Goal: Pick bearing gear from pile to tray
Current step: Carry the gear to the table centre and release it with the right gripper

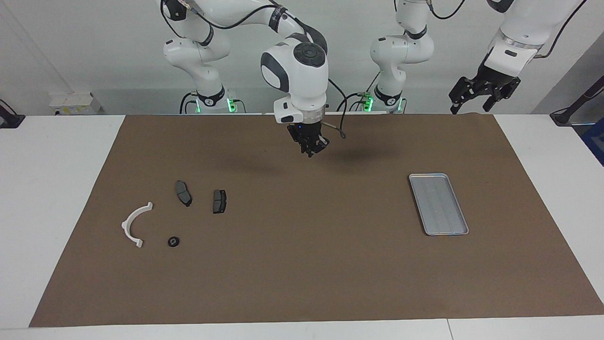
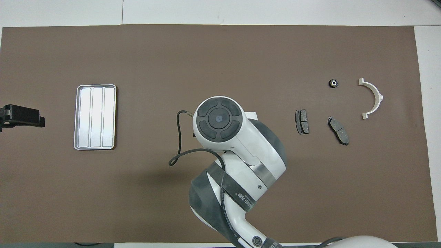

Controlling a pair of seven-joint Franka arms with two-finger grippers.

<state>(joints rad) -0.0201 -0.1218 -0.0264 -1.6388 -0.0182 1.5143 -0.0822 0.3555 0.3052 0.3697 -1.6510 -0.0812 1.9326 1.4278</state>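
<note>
The right gripper [image 1: 310,150] hangs high over the bare middle of the brown mat [image 1: 302,264], between the pile and the tray [image 1: 438,203], its fingertips slightly apart; whatever small part they may pinch cannot be made out, so a carried bearing gear is a judgement only. In the overhead view the wrist hides the fingers altogether. The pile lies toward the right arm's end of the table: a white half-ring [image 1: 135,224], two dark brake pads [image 1: 183,192] [image 1: 219,201], and one small black round piece [image 1: 173,242], farthest from the robots, which looks like a bearing gear. The tray sits empty toward the left arm's end, ribs running lengthwise. The left gripper [image 1: 482,98] waits raised above the middle of the mat's short edge at its own end, jaws spread wide and holding nothing.
</note>
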